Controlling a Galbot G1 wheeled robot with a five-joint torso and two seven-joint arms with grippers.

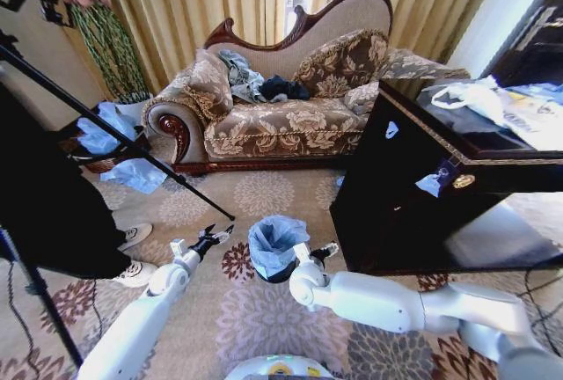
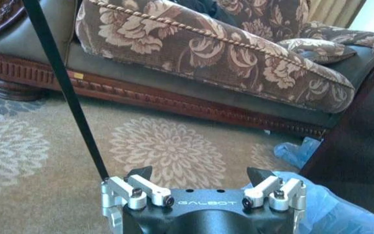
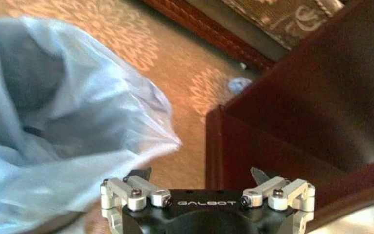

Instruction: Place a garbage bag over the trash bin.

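You are in a sitting room with a flowered carpet [image 1: 264,191], a flowered sofa [image 1: 281,116] at the back and a big dark cabinet [image 1: 422,195] on your right. The black bin [image 1: 280,270] stands on the carpet in front of you, between your two arms. The pale blue bag [image 1: 274,241] sits in it already, but its top sticks up in loose folds above the rim.

Your left claw [image 1: 211,237] hangs just beside the bag on the left, wide open and holding nothing. Your right claw [image 1: 324,251] is just beside the bin on the right, also open and empty.

The bag looks very thin, soft and light. It will likely crumple and slip, and a hard tug could tear it or tip the light bin. Pinch it by the loose top edge, one side for each claw.

On the right there is little room, as the cabinet edge is near. On the left a thin black tripod leg [image 1: 132,147] comes down close to your claw. In front the carpet is open.
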